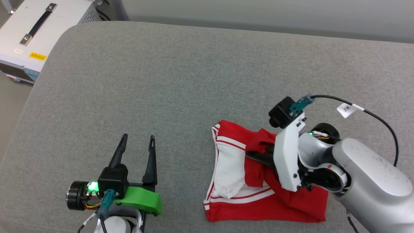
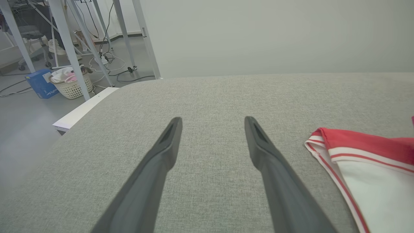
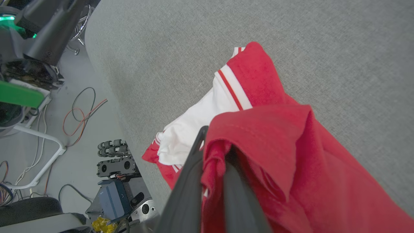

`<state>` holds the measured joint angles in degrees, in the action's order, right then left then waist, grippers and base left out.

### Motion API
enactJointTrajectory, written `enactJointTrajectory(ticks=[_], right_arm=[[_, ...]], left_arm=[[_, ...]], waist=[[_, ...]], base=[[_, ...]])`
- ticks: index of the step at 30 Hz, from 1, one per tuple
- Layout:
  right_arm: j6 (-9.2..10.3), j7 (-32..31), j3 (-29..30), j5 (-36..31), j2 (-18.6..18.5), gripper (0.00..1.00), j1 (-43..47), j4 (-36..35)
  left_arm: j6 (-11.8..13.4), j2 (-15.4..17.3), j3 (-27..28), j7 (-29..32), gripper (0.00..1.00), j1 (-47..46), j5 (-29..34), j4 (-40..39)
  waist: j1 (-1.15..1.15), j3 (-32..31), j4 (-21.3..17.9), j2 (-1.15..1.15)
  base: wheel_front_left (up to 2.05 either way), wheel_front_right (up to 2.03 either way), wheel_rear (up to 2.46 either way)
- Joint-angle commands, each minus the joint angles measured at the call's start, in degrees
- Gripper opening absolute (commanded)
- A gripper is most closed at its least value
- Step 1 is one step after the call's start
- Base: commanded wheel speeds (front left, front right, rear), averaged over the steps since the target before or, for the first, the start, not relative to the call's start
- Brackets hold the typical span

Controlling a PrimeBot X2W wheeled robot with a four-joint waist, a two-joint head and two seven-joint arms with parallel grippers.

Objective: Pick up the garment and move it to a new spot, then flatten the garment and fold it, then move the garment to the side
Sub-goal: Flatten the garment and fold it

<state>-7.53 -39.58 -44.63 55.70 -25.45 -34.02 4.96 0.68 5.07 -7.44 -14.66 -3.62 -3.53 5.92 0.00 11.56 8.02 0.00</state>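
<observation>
The red and white garment (image 1: 233,168) lies bunched on the grey pad (image 1: 161,81), near and to the right. The right gripper (image 1: 255,155) is pinched tight on a red fold. The left gripper (image 1: 138,137) sits wide apart, off to the garment's left, so the right arm is nearer

Head view: high, looking steeply down on the grey woven-fabric tabletop (image 1: 161,81). Left wrist view: low, facing along it toward the pale wall (image 2: 258,32). Right wrist view: close over the red-and-white jersey garment (image 3: 275,129), which both others show lower right.
</observation>
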Motion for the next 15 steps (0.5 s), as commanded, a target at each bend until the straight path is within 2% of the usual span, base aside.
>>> enactJointTrajectory(ticks=[1,10,13,14,15], right_arm=[[0.04,0.68,-1.39,-0.09,0.92,0.0,-1.72,1.29],[0.04,5.76,-11.45,-1.18,3.77,0.0,-4.78,14.93],[0.04,8.39,-13.05,-0.16,3.56,0.0,-5.06,16.61],[0.04,9.42,-13.38,0.01,3.38,0.37,-5.3,16.55],[0.04,10.85,-13.66,0.42,3.12,0.92,-5.5,16.18]], left_arm=[[-0.26,-0.43,0.13,-0.34,1.0,-1.33,0.51,0.04],[-0.39,-1.18,-0.11,-0.34,1.0,-3.05,0.96,0.16],[-0.38,-1.29,0.14,-0.34,1.0,-3.05,1.01,0.29],[-0.38,-1.3,0.27,-0.34,1.0,-2.95,1.04,0.32],[-0.37,-1.3,0.46,-0.34,1.0,-2.8,1.1,0.41]], waist=[[0.0,0.91,0.44,0.0],[0.0,2.88,1.15,0.0],[0.0,2.59,0.81,0.0],[0.0,2.36,0.63,0.0],[0.0,1.97,0.39,0.0]], base=[[0.0,0.0,0.0],[0.0,0.0,0.0],[0.0,0.0,0.0],[0.0,0.0,0.0],[0.0,0.0,0.0]])
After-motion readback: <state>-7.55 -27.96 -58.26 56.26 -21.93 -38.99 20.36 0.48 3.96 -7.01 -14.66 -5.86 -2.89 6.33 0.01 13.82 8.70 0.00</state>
